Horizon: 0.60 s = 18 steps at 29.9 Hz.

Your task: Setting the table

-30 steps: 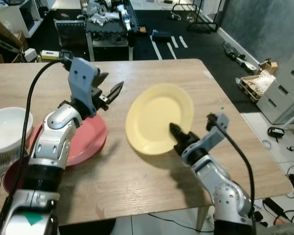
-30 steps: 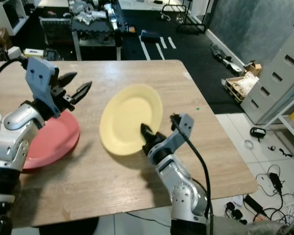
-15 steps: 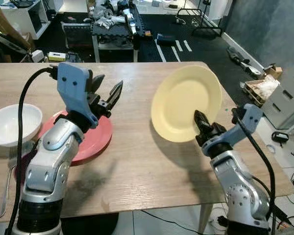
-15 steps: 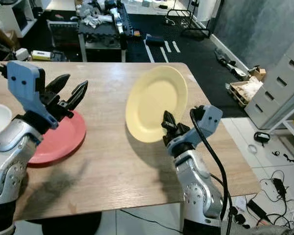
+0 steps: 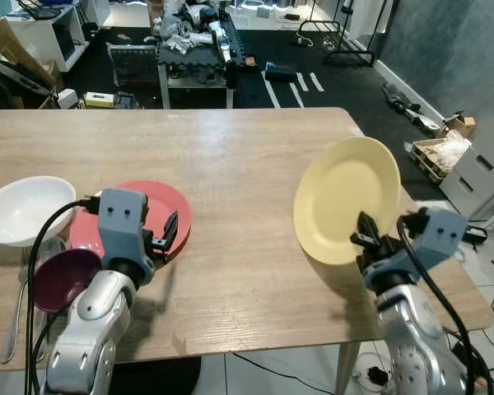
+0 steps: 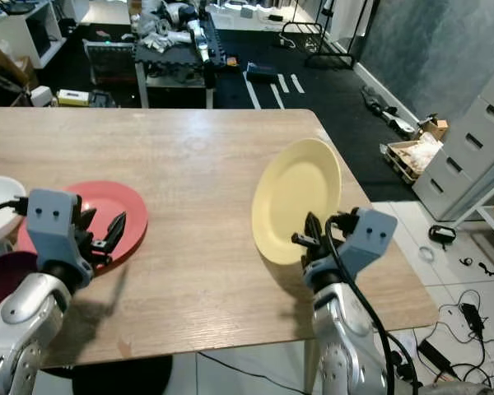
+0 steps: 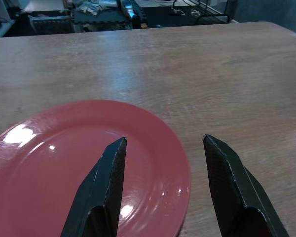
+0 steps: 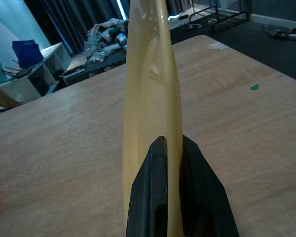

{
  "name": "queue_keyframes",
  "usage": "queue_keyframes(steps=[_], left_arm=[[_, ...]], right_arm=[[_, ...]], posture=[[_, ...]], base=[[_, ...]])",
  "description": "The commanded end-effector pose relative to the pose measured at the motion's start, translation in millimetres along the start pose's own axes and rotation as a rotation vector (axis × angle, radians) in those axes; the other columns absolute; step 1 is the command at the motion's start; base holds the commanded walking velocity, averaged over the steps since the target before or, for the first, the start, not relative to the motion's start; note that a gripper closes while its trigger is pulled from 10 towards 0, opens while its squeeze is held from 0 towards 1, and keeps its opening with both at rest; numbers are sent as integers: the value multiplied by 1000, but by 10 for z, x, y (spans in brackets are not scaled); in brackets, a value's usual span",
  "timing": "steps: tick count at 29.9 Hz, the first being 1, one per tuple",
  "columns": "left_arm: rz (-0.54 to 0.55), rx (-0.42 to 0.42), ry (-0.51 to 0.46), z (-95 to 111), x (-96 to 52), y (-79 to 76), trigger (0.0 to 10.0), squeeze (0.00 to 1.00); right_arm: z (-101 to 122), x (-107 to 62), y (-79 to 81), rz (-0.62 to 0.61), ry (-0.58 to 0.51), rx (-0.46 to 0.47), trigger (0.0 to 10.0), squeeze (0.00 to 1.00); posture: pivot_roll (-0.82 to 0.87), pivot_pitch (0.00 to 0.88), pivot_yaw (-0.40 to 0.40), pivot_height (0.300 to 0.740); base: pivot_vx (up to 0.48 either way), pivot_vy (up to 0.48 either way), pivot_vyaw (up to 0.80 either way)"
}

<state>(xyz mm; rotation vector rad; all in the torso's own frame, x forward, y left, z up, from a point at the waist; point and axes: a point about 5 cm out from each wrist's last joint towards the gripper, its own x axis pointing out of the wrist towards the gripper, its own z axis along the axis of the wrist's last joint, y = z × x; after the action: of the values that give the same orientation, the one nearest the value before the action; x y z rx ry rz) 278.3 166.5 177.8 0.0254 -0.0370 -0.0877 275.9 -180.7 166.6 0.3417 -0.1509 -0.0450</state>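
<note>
Plates first: a red plate (image 5: 152,216) lies flat on the table (image 5: 230,156) with nothing on it, a white bowl (image 5: 23,209) and a purple bowl (image 5: 62,278) just beside it, both looking bare inside. The left gripper (image 7: 164,148) hovers over the red plate's rim, fingers spread. Well apart from the red plate, the right gripper (image 8: 168,148) pinches a yellow plate (image 5: 346,200) by its lower rim, held nearly upright above the table edge

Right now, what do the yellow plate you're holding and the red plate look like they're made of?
Yellow plate, pinched at its rim by the right gripper: matte, thin, evenly coloured, so probably plastic or melamine. Red plate under the open left gripper: glossy with sharp light spots, so glazed ceramic or shiny plastic; I can't tell which.
</note>
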Motion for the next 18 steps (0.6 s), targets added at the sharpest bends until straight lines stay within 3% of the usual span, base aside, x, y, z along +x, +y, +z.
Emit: queue_keyframes(steps=[1, 10, 14, 18], left_arm=[[28, 24, 18, -53, -25, 31, 10000, 0], [30, 86, 4, -50, 38, 16, 10000, 0], [25, 82, -12, -7, 96, 7, 10000, 0], [18, 87, -27, 22, 142, -3, 10000, 0]], right_arm=[[-78, -62, -35, -13, 26, -11, 10000, 0], [-153, -35, -46, -56, 33, 132, 10000, 0], [-142, -4, -51, -56, 24, 133, 10000, 0], [-136, 5, -55, -54, 15, 141, 10000, 0]], posture=[[-20, 0, 47, 740], [-22, 0, 57, 740], [-23, 0, 61, 740], [-28, 0, 65, 740]], base=[[0, 0, 0], [0, 0, 0], [0, 0, 0], [0, 0, -781]])
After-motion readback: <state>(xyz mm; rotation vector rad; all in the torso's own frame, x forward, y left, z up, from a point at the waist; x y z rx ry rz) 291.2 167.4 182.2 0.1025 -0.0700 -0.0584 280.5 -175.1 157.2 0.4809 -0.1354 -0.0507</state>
